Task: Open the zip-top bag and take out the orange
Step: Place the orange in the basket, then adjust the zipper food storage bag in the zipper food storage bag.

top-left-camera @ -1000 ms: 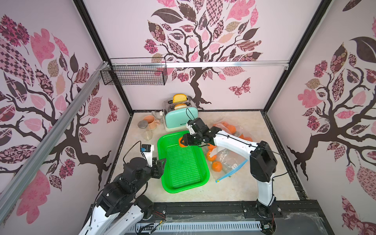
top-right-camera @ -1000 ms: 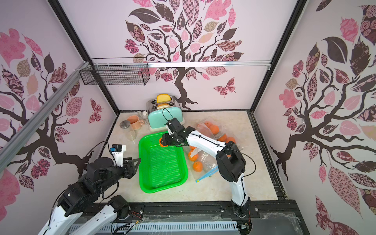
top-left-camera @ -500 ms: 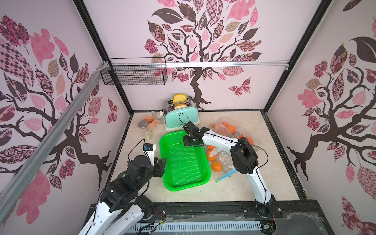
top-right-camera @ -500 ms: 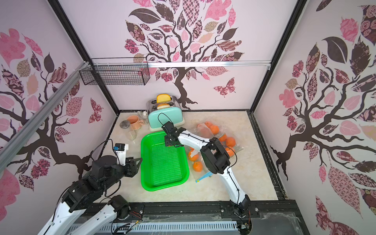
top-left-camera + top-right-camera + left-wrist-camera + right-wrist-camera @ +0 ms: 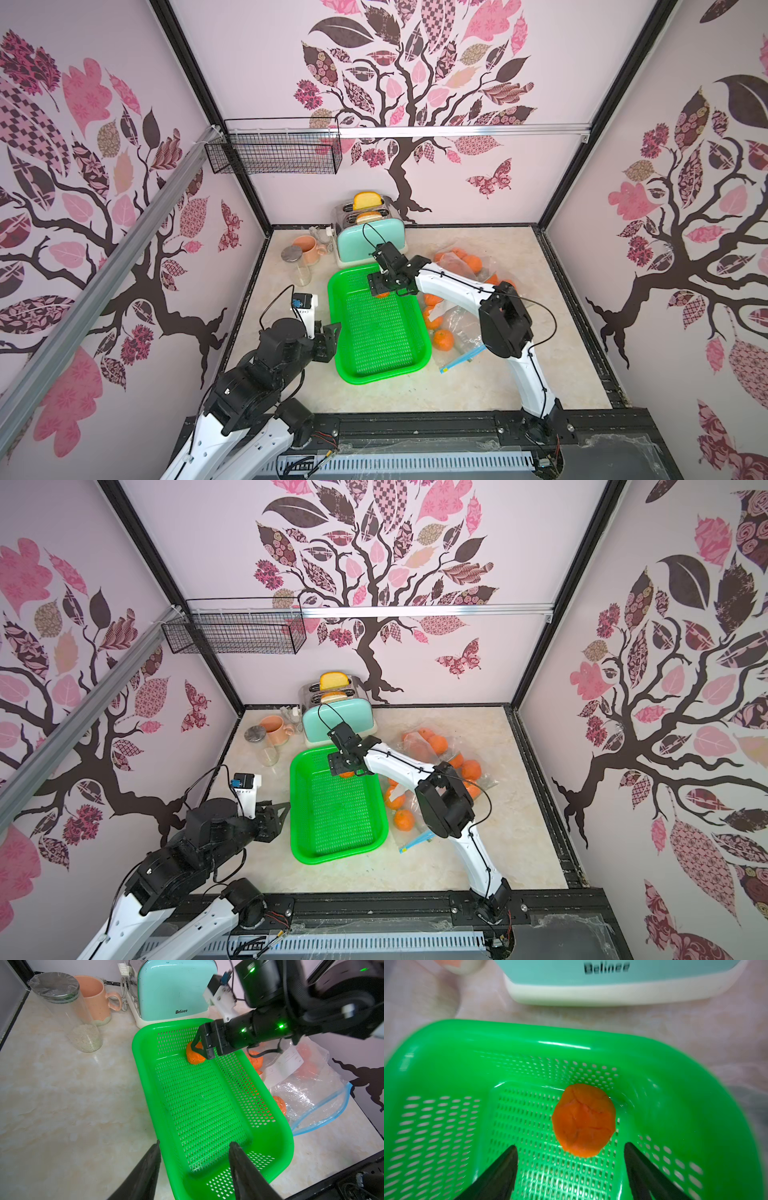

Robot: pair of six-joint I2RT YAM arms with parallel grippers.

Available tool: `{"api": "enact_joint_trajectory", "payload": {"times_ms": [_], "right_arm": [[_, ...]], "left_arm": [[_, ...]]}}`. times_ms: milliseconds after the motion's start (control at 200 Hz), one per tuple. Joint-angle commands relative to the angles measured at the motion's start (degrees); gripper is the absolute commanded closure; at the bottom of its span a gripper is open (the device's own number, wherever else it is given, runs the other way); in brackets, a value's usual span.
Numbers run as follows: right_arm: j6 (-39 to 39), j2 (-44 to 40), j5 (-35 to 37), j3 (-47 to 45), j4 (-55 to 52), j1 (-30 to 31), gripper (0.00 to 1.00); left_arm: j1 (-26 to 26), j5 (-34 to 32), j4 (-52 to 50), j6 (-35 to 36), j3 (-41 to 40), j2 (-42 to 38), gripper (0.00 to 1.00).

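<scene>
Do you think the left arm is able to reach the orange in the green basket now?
Probably not cleanly: the open right gripper hangs just over the orange, far along the basket.

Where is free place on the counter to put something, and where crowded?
Free: marble counter between the clear zip-top bag and the right wall, and the strip in front of the green perforated plastic basket. Crowded: back left, with mint toaster, pink mug, glass jar.

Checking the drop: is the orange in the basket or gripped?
In the basket: the orange lies on its floor, right jaws apart.
</scene>
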Motion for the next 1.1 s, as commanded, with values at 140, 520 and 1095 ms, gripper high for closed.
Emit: {"api": "enact_joint_trajectory", "payload": {"times_ms": [140, 520, 1095], "right_arm": [[-7.4, -18.4, 0.0, -6.5, -4.7, -9.9, 0.22], [-8.3, -20.4, -1.5, -18.1, -3.9, -27.6, 0.22], [-6.9, -14.1, -15.1, -16.5, -4.6, -26.9, 0.38]], "left_arm": [[0.1, 0.3, 1.3, -0.2, -0.4, -0.5, 0.45], [-0.8, 3.5, 2.2, 0.8, -0.9, -0.6, 0.44], [-1.5, 3.3, 2.2, 0.7, -0.8, 0.7, 0.44]]}}
